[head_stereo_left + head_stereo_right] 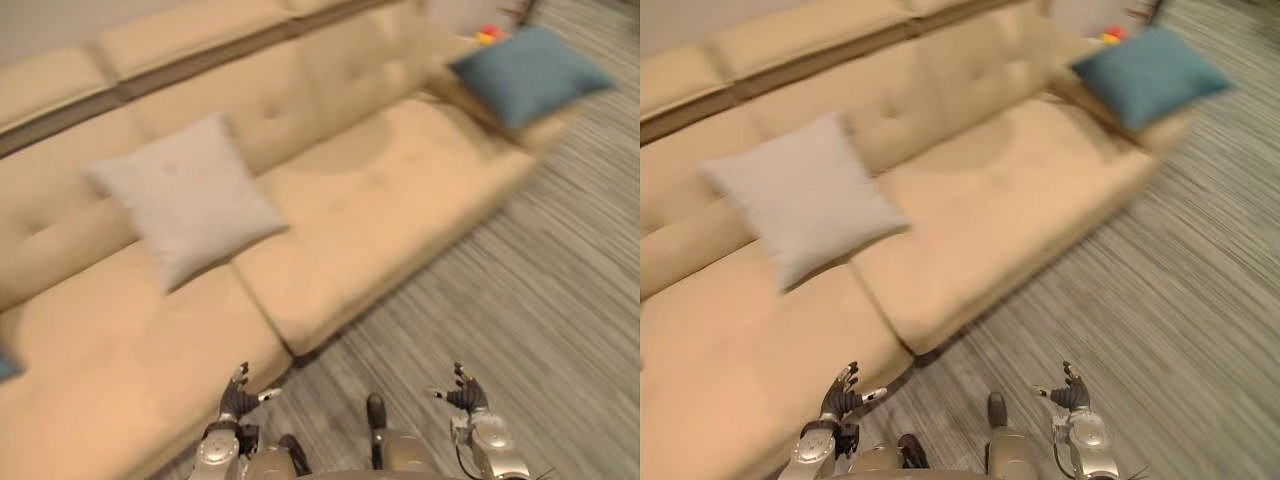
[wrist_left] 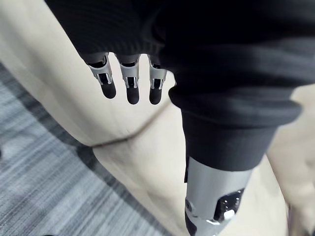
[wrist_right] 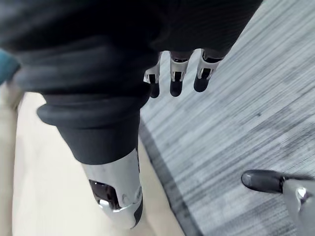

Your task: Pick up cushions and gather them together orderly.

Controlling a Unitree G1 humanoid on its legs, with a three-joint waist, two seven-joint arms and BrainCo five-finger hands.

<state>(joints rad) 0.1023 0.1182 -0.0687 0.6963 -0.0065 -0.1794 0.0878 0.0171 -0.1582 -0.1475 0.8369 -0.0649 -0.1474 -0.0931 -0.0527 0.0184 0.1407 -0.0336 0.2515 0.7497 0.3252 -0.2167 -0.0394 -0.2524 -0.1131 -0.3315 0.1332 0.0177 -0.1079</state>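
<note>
I'm holding my left hand (image 1: 238, 402) and right hand (image 1: 466, 398) low, fingers relaxed, gripping nothing. The pale cushion (image 1: 185, 195) is leaning against the sofa (image 1: 390, 200) backrest, and the blue cushion (image 1: 530, 72) is lying on its far armrest.

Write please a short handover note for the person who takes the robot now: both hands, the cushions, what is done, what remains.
Left hand: open, empty, low by the front edge of the sofa seat.
Right hand: open, empty, low over the striped floor.
Light grey cushion: leans on the backrest, left of the sofa's middle.
Blue cushion: lies at the sofa's right end, far from the grey one.
A dark blue corner shows at the seat's left edge; I cannot tell what it is.
Done: nothing gathered yet.
Left: pick up one cushion, carry it to the other, set them neatly side by side.
</note>
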